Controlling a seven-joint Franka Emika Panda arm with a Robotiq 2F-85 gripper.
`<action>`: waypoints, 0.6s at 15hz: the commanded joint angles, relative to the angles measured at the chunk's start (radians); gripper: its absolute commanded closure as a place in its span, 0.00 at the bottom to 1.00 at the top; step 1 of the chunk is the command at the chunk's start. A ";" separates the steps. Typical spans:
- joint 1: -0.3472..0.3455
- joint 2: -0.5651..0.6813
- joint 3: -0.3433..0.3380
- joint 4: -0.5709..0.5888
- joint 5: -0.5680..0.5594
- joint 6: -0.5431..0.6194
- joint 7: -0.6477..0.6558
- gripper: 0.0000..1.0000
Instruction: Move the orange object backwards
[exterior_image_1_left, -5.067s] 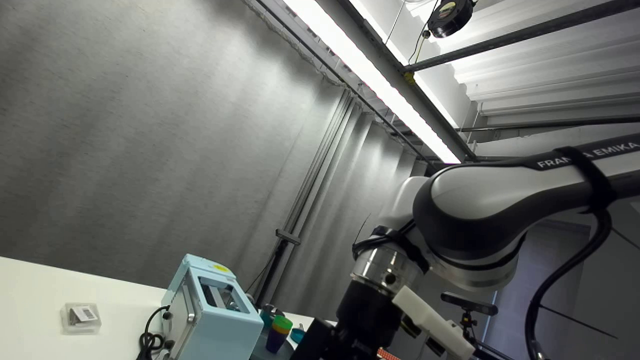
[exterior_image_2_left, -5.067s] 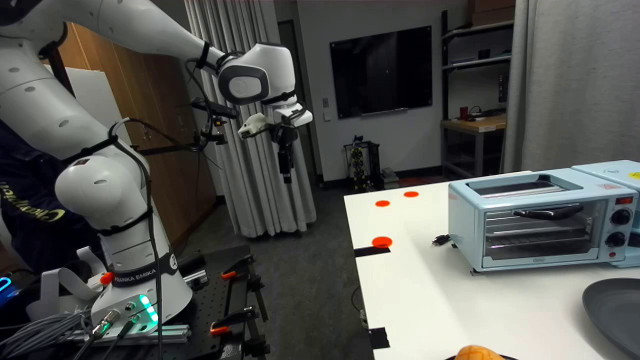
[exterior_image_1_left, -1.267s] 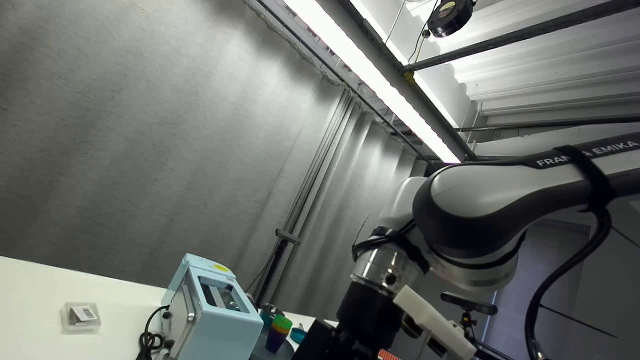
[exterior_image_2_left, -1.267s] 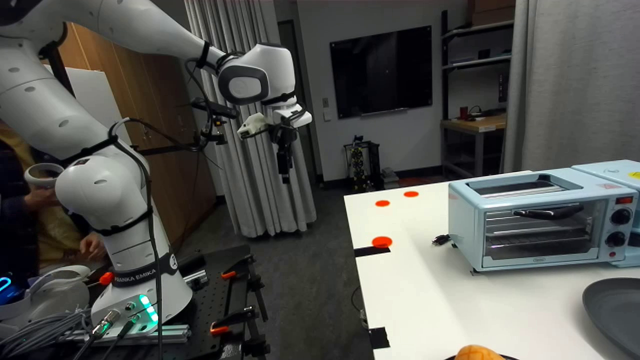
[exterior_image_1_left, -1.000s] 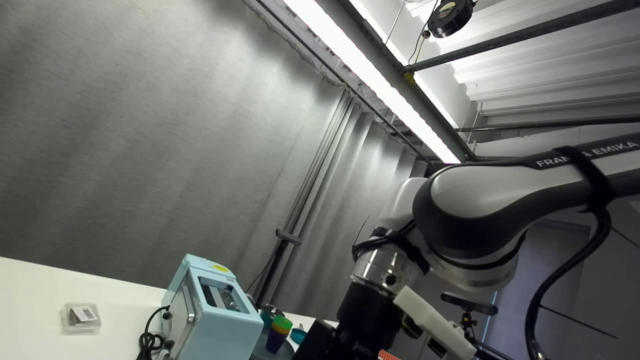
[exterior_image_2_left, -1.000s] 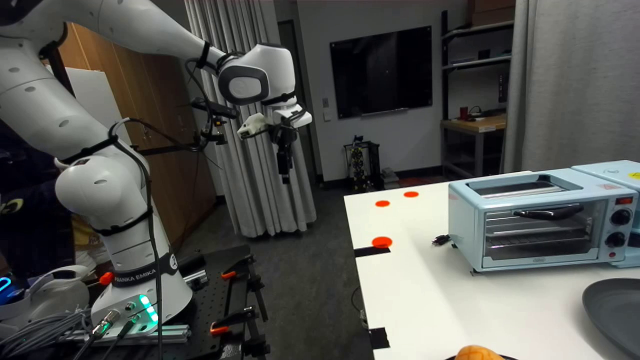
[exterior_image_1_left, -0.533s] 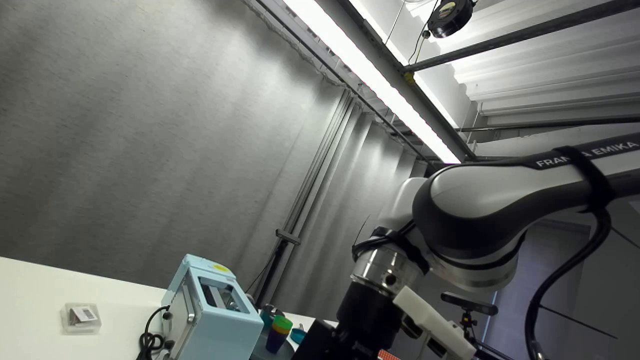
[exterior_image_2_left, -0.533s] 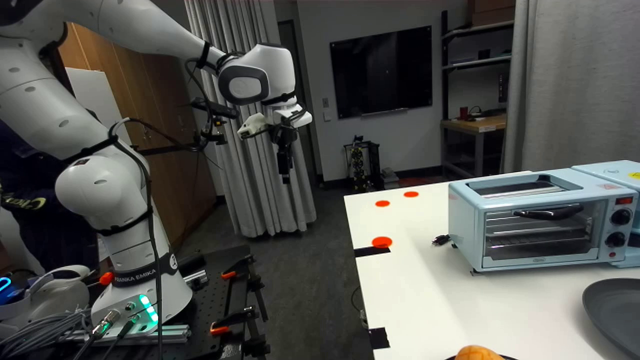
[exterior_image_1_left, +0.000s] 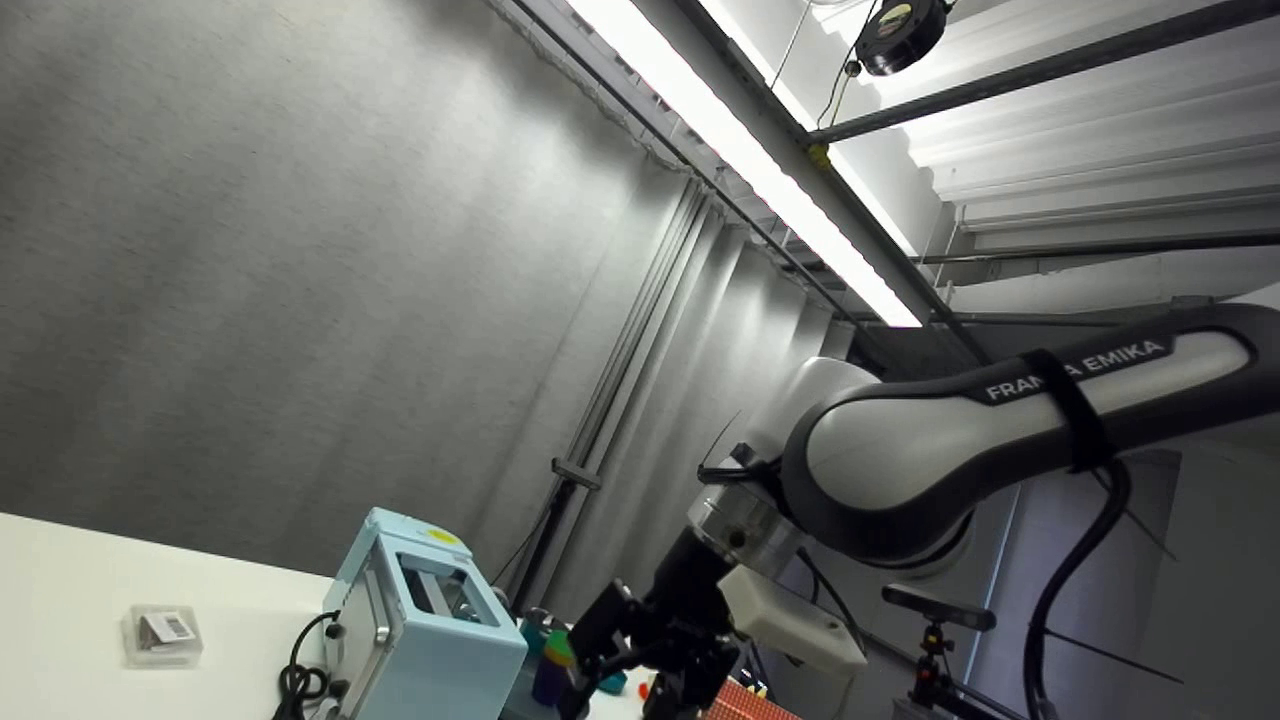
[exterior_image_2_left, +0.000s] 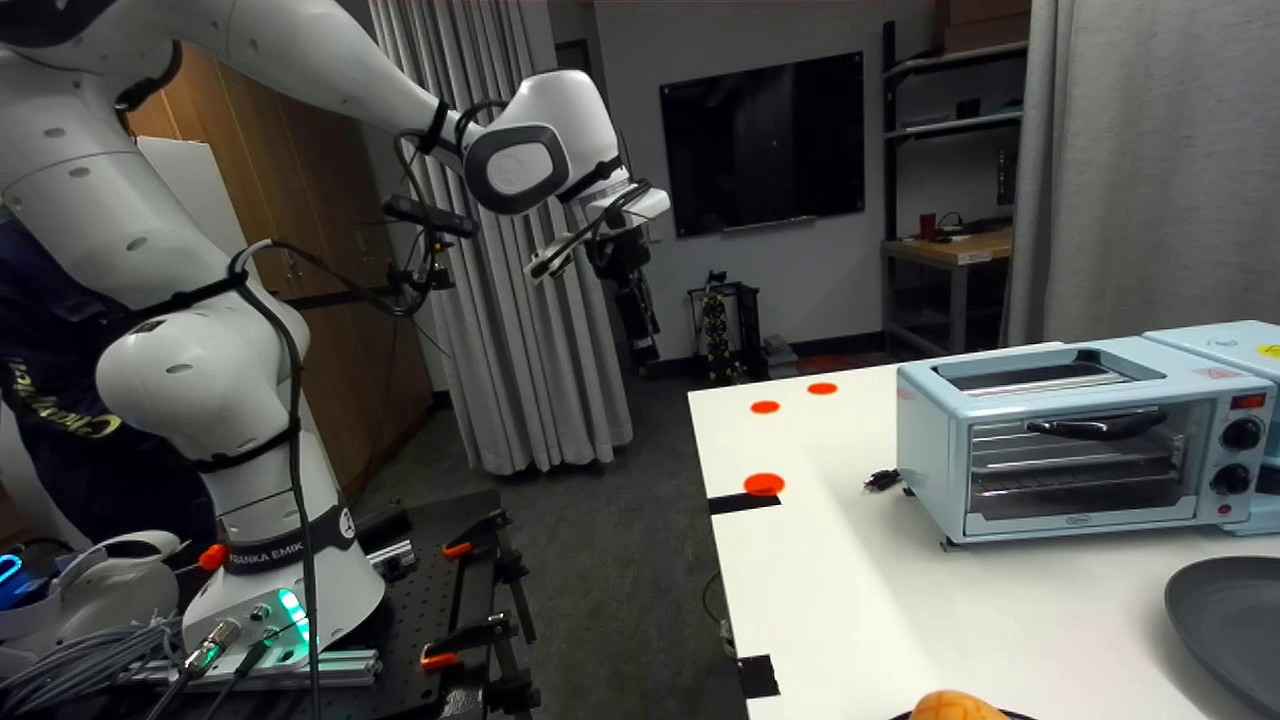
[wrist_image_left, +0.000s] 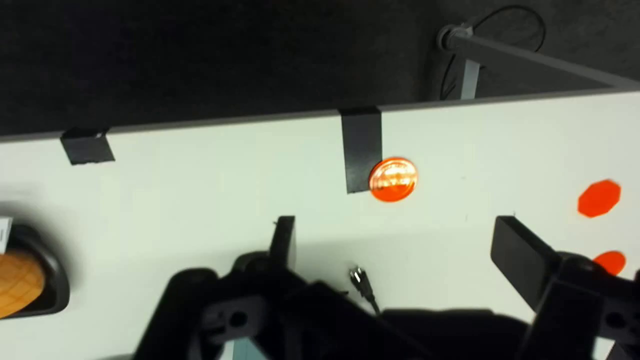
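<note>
Tool (wrist_image_left: 395, 237) with jaws wide apart, orange disc (wrist_image_left: 393, 180) near table edge (wrist_image_left: 225, 121), room alongside.

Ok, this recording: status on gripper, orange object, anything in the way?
Gripper open, empty. Orange disc overlapping black tape, probably the target, flat on table, ungrasped. Black plug lying nearby, possible snag.
</note>
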 joint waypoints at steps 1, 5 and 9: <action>-0.053 0.115 0.002 0.094 -0.091 0.014 0.061 0.00; -0.041 0.202 -0.019 0.145 -0.112 -0.075 0.033 0.00; -0.029 0.199 -0.028 0.121 -0.088 -0.044 0.027 0.00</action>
